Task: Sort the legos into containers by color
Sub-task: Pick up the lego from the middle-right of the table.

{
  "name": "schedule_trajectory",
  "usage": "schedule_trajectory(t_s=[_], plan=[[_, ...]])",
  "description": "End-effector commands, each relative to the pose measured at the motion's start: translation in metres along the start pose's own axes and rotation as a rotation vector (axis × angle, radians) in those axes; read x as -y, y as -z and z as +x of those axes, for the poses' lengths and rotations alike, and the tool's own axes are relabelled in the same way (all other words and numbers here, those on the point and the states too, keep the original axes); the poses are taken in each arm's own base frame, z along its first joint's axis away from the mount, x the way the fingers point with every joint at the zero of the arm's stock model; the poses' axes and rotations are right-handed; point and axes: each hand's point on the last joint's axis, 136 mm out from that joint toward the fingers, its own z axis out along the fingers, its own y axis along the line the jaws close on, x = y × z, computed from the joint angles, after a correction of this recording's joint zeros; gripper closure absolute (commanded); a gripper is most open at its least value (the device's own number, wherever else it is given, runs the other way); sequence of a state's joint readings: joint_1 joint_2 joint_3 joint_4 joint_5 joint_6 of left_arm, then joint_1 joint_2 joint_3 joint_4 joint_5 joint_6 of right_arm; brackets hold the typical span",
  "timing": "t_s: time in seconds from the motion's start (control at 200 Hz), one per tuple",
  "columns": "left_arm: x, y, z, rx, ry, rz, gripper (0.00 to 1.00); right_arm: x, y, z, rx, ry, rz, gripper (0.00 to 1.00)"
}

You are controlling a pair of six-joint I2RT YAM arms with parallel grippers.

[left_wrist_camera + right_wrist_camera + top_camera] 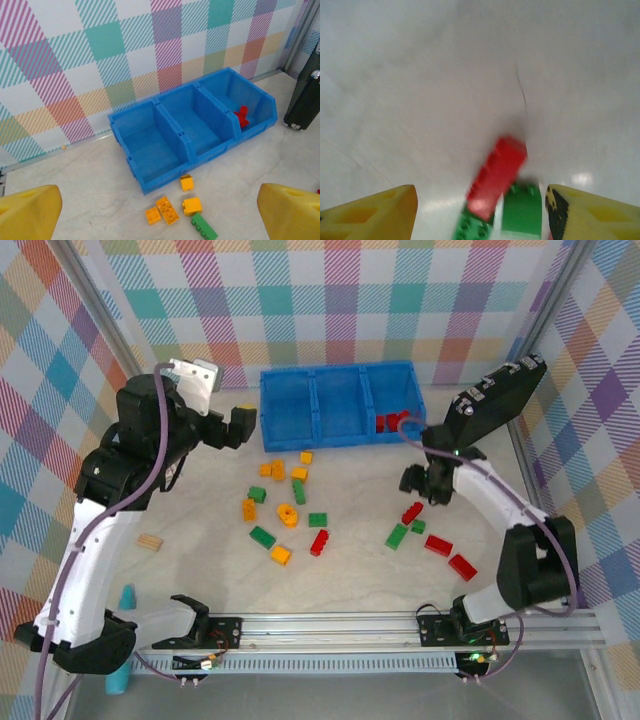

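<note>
The blue tray (335, 405) (150, 120) stands at the back, with red legos (392, 422) (242, 116) in its right compartment; the other two compartments hold nothing. Yellow-orange, green and red legos lie scattered on the table: a yellow cluster (272, 470) (167, 210), several green bricks (262, 536) and red bricks (438, 545). My left gripper (243, 425) hovers open just left of the tray, fingers (27, 215) wide apart. My right gripper (427, 488) (480, 215) is open low over a red brick (412, 512) (497, 177) that lies beside two green bricks (522, 210).
A black case (497, 400) (302, 100) leans at the back right next to the tray. A small tan wooden block (150, 542) lies at the left. Metal frame posts and checked walls enclose the table.
</note>
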State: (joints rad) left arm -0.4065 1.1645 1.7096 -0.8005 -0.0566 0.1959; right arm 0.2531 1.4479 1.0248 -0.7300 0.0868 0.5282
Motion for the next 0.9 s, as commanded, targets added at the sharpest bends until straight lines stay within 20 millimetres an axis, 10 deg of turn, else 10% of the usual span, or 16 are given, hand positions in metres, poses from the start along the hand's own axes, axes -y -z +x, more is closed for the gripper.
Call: schedule_trajectory(t_s=[0.0,0.895], plan=[[0.001,0.006,-0.007,0.043,-0.009,0.004,0.0,0.002,0.006,0.023,-0.016,-0.175,-0.051,0.3],[-0.007,0.021,-0.001,0.075,-0.053,-0.05,0.0,0.003,-0.074,0.01,-0.126,-0.166,0.059,0.55]])
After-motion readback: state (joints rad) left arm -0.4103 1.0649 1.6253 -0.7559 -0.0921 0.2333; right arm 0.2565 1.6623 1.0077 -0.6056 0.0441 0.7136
